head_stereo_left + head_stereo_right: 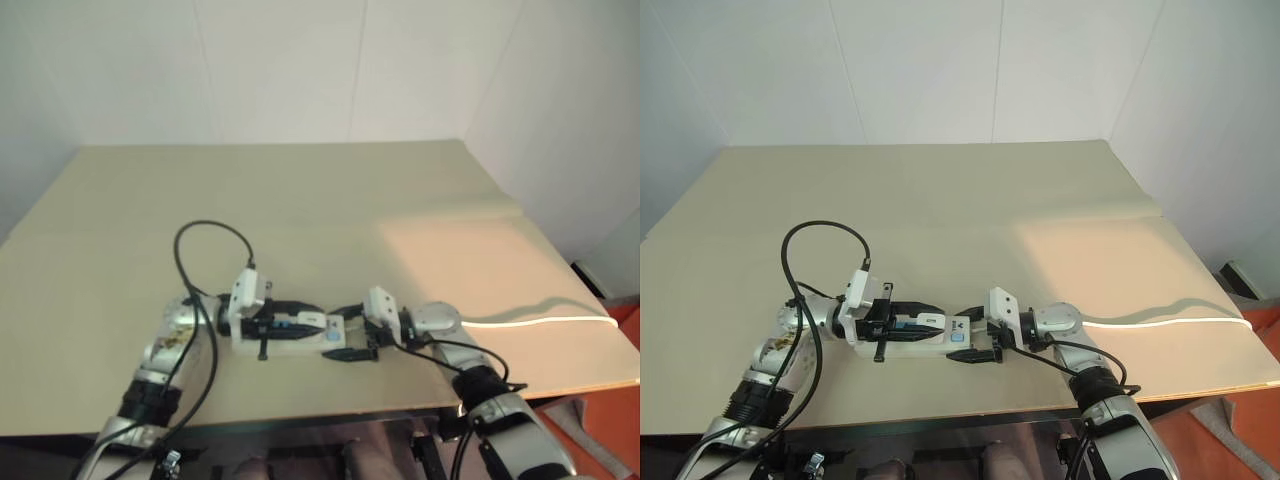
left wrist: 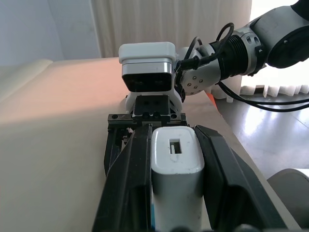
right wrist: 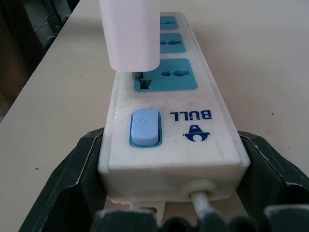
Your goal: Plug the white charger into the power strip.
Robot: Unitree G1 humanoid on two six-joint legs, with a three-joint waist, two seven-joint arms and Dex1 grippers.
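The switch end of the power strip is braced between the spread fingers of the right hand, flat on the tabletop. Just past the switch, the white charger is pinched by its flat sides in the left hand, prongs at the nearest blue socket. Probably light, rigid, slick plastic, so a square side grip is needed.

The white charger, a small plain block, stands upright over the power strip, its prongs entering the blue socket nearest the pale blue switch. The strip, long, flat and white, lies at lower centre of the head view on the surface.
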